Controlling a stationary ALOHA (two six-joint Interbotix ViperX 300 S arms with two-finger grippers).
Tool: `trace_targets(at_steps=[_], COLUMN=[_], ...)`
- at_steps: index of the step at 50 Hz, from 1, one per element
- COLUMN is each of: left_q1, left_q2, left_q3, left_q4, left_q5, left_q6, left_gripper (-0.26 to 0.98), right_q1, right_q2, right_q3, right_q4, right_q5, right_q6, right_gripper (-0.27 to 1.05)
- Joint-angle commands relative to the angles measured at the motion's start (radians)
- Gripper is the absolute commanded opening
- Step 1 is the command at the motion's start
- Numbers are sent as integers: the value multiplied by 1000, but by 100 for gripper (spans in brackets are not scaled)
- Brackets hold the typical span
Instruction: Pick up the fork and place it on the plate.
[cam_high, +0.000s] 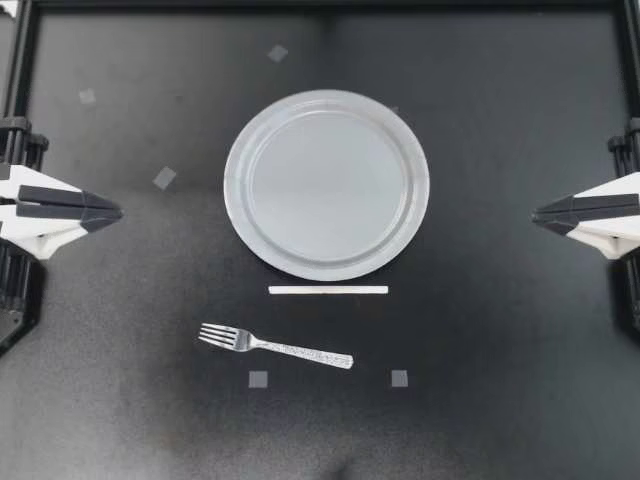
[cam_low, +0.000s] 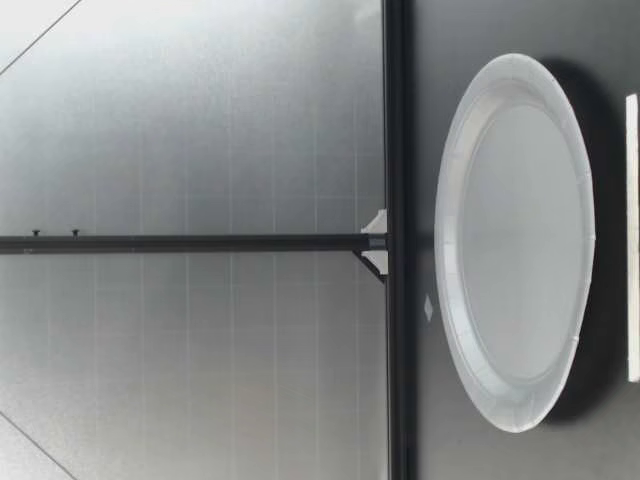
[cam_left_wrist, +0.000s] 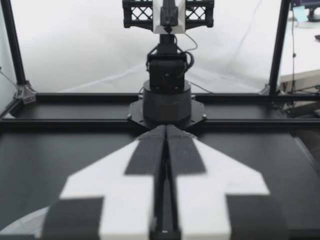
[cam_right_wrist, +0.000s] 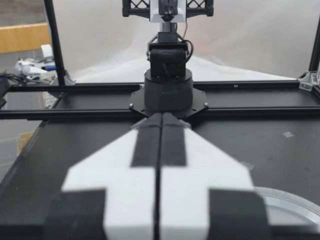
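1. Black table (cam_high: 500, 400), lower centre: fork (cam_high: 275, 345) lies flat and untouched, handle free for a pinch.
2. Just above, white strip (cam_high: 328, 290), then the bare plate (cam_high: 238, 190) mid-frame.
3. Parked at the side edges: left gripper (cam_high: 115, 213) and right gripper (cam_high: 537, 214), fingers pressed together, holding nothing.

The table (cam_high: 500, 350) and frame (cam_high: 20, 60) are being seen in matt black. The plate (cam_high: 326, 185) is being shown pale grey-white. The fork (cam_high: 274, 346) is being seen silver, its handle speckled. The strip (cam_high: 328, 290) is being shown white, the tape squares (cam_high: 258, 379) grey. The left gripper (cam_high: 118, 213) and right gripper (cam_high: 536, 213) are being seen white, banded black.
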Motion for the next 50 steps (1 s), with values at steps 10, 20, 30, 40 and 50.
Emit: trace_targets(at_steps=[10,20,30,40,50], left_q1=[-17,-8,-8,-6,-8], left_q2=[-80,-74,9,51,132], left_q3=[23,-121,-307,-347,-345], left_q4=[-43,-97,-91,-67,-69], left_q5=[21,350,672,686,684], left_q6=[-8,-3,17,37,34], left_gripper=[-3,-2,8,64,66], right_q1=[-5,-5,-6,-6,-55], right_q2=[-72,-75,-31,-34,-34], right_q3=[46,55,54,55,63], right_q4=[3,12,20,28,74], right_q5=[-18,-20,-20,-37,-35], right_q6=[5,5,5,5,8], right_gripper=[-7,-7,-7,-7,-7])
